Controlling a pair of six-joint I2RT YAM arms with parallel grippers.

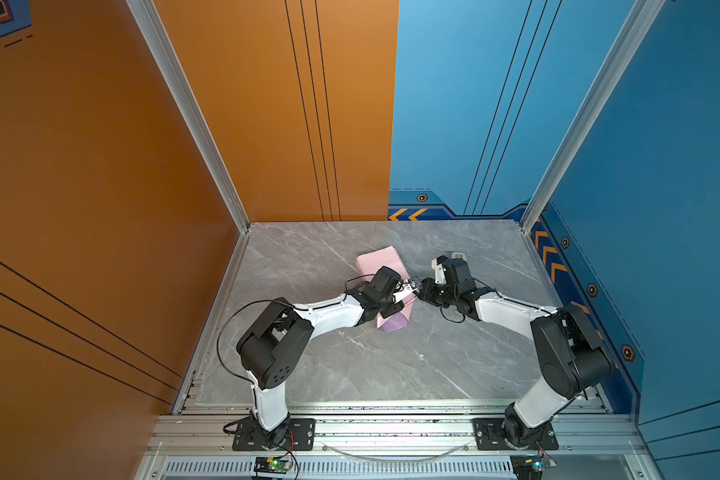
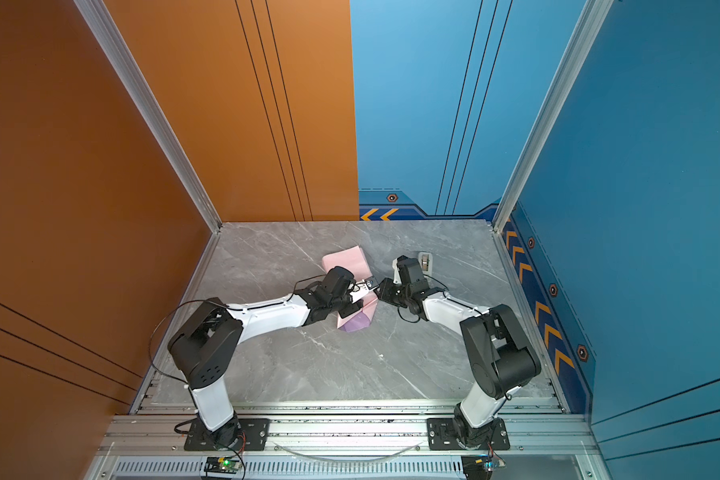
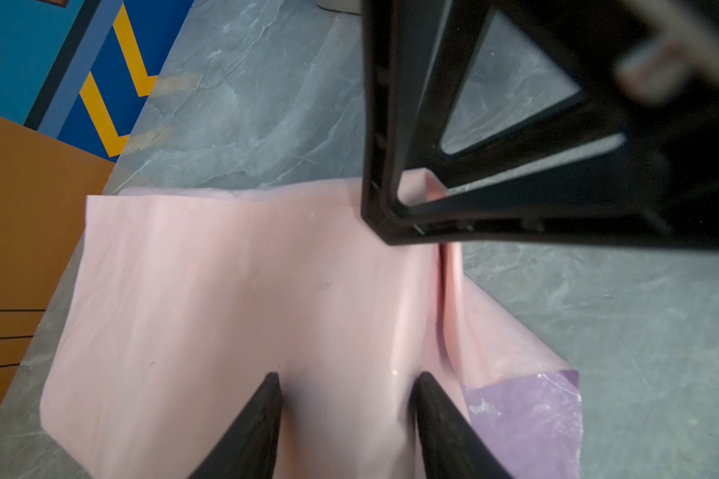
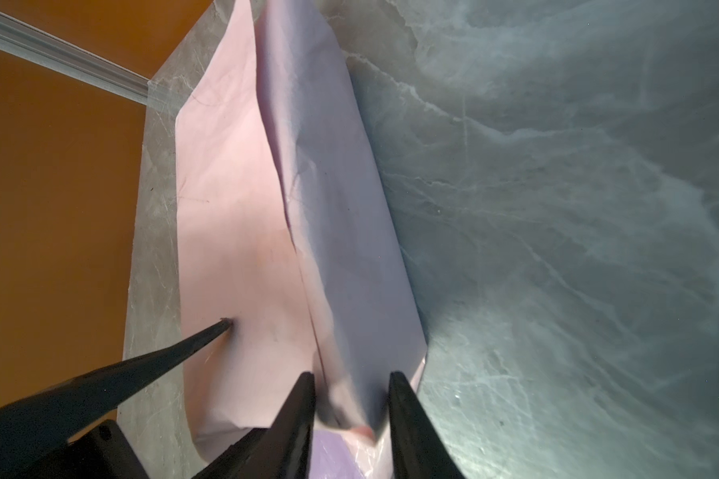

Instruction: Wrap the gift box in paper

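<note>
The paper [image 1: 377, 259] [image 2: 346, 257] lies folded over itself mid-table, pale pink face up, with a lilac corner [image 1: 393, 324] turned out at its near end. The gift box is hidden, nowhere visible in any view. My left gripper [image 3: 349, 379] [image 1: 404, 296] is open, both fingertips held over the pink paper [image 3: 225, 290]. My right gripper [image 4: 351, 379] [image 1: 415, 286] faces it from the right, open, its fingers straddling a raised lilac fold of the paper [image 4: 341, 232]. One left finger [image 4: 208, 334] shows in the right wrist view, over the pink face.
A small beige tape dispenser [image 2: 425, 262] stands behind the right wrist, toward the back right. The grey marble table [image 1: 350, 365] is walled in orange on the left and blue on the right. Both arms meet over the paper.
</note>
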